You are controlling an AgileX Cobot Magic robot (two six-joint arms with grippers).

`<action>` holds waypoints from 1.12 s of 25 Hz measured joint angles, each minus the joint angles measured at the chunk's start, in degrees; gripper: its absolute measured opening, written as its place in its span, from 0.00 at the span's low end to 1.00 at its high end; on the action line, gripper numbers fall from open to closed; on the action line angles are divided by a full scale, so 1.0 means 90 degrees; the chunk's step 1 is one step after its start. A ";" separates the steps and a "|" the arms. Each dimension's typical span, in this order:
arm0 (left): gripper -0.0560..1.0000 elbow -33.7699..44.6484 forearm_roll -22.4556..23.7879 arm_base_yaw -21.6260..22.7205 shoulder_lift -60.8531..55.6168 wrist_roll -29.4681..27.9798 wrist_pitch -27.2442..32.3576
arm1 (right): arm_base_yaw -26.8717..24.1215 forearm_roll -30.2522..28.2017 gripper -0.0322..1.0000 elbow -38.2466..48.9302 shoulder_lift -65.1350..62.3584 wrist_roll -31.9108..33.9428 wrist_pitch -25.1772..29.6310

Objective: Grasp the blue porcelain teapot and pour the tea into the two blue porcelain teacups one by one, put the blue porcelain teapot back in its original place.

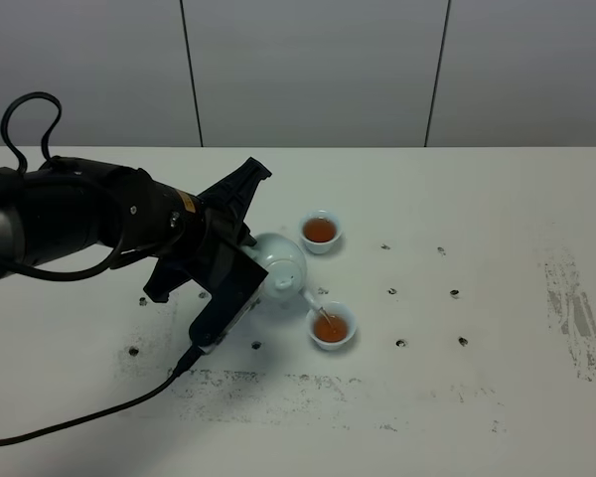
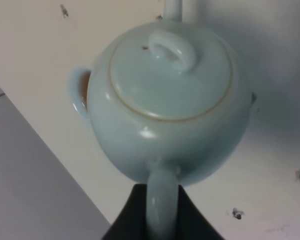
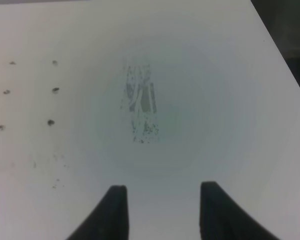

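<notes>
The blue porcelain teapot (image 1: 281, 266) is tilted in the air, its spout down over the nearer teacup (image 1: 333, 327), and a thin stream of tea runs into that cup. The farther teacup (image 1: 320, 232) holds brown tea. My left gripper (image 1: 246, 260) is shut on the teapot's handle. In the left wrist view the teapot (image 2: 170, 100) fills the frame, lid and knob facing the camera, handle (image 2: 160, 205) between my fingers, one cup's rim (image 2: 76, 95) behind it. My right gripper (image 3: 160, 200) is open and empty over bare table; it is out of the exterior view.
The white table (image 1: 477, 397) has several small dark holes (image 1: 421, 291) right of the cups and scuffed patches (image 1: 574, 308) at the right and front. A black cable (image 1: 70, 425) trails from the left arm to the front left edge. A grey wall stands behind.
</notes>
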 joint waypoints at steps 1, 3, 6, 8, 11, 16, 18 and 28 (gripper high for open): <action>0.15 0.0000 0.0000 0.0000 0.0000 0.0000 -0.0006 | 0.0000 0.0000 0.37 0.0000 0.0000 0.0000 0.0000; 0.15 0.0000 0.0005 0.0000 -0.0005 0.0000 -0.0011 | 0.0000 0.0000 0.37 0.0000 0.0000 0.0000 0.0000; 0.15 0.0000 0.0005 0.0000 -0.0013 0.0000 -0.0013 | 0.0000 0.0000 0.37 0.0000 0.0000 0.0000 0.0000; 0.15 0.0000 0.0005 0.0000 -0.0013 0.0000 -0.0013 | 0.0000 0.0000 0.37 0.0000 0.0000 0.0000 0.0000; 0.15 0.0000 0.0005 0.0000 -0.0013 -0.0009 -0.0019 | 0.0000 0.0000 0.37 0.0000 0.0000 0.0000 0.0000; 0.15 0.0000 -0.0085 0.0000 -0.0013 -0.0030 -0.0019 | 0.0000 0.0000 0.37 0.0000 0.0000 0.0000 0.0000; 0.15 0.0000 -0.0189 0.0000 -0.0013 -0.0036 0.0002 | 0.0000 0.0000 0.37 0.0000 0.0000 0.0000 0.0000; 0.15 0.0000 -0.0599 0.0078 -0.0129 -0.0781 0.0260 | 0.0000 0.0000 0.37 0.0000 0.0000 0.0000 0.0000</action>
